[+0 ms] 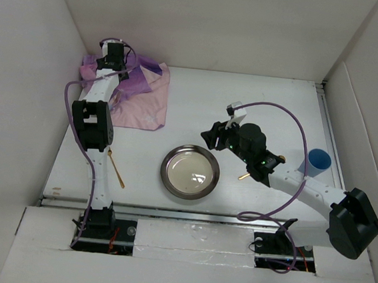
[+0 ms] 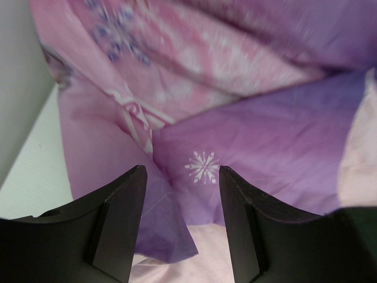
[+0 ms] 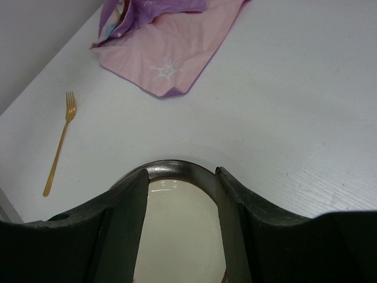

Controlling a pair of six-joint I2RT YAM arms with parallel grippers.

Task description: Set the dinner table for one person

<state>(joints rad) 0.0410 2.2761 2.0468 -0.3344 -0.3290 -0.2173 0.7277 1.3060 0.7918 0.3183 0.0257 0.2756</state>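
Observation:
The white dinner table (image 1: 260, 101) carries a round metal plate (image 1: 189, 172) near the front middle. A gold fork (image 1: 116, 169) lies to its left. A crumpled purple-pink snowflake cloth (image 1: 143, 93) lies at the far left. My left gripper (image 1: 110, 59) hovers over the cloth's far end; in the left wrist view it (image 2: 182, 171) is open and empty above the folds (image 2: 265, 118). My right gripper (image 1: 215, 136) is open and empty just beyond the plate's right side. In the right wrist view the plate (image 3: 177, 236) shows between its open jaws (image 3: 181, 172).
A blue cup (image 1: 318, 160) stands at the right near the wall. A second gold utensil (image 1: 244, 175) pokes out from under the right arm. White walls enclose the table on three sides. A metal rail (image 1: 169, 212) runs along the near edge. The right wrist view also shows the fork (image 3: 59, 144) and the cloth (image 3: 165, 53).

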